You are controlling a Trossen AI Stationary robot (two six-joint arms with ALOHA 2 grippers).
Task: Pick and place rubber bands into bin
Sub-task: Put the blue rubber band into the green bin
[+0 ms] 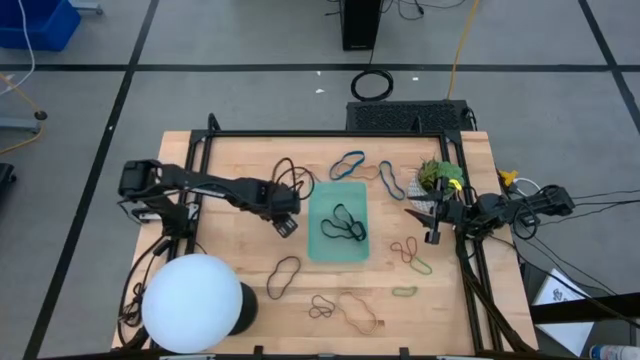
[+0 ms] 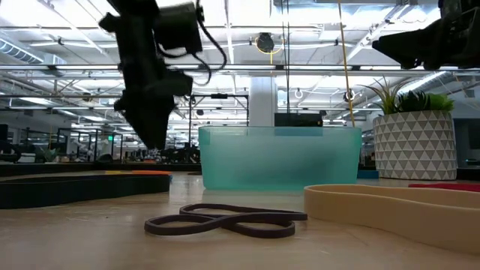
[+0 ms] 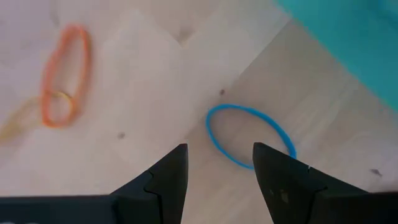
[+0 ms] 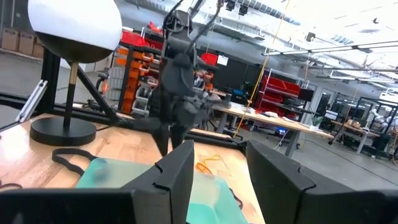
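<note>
The teal bin (image 1: 322, 243) stands mid-table with a few dark rubber bands (image 1: 343, 223) lying in it. More rubber bands lie flat on the wood around it, among them a blue one (image 1: 348, 161) at the far side and a dark one (image 1: 283, 276) nearer. My left gripper (image 1: 288, 226) hovers open just left of the bin, pointing down. In the left wrist view its fingers (image 3: 163, 186) stand over a blue band (image 3: 249, 134), with an orange band (image 3: 63, 76) farther off and the bin's corner (image 3: 354, 43) beside it. My right gripper (image 1: 432, 230) waits open at the table's right.
A lamp with a white globe (image 1: 192, 302) stands at the near left corner. A leafy green plant (image 1: 440, 175) sits at the far right. A black band (image 2: 225, 220) and a wide tan band (image 2: 397, 210) lie near the front. The plant's patterned pot (image 2: 416, 144) stands behind.
</note>
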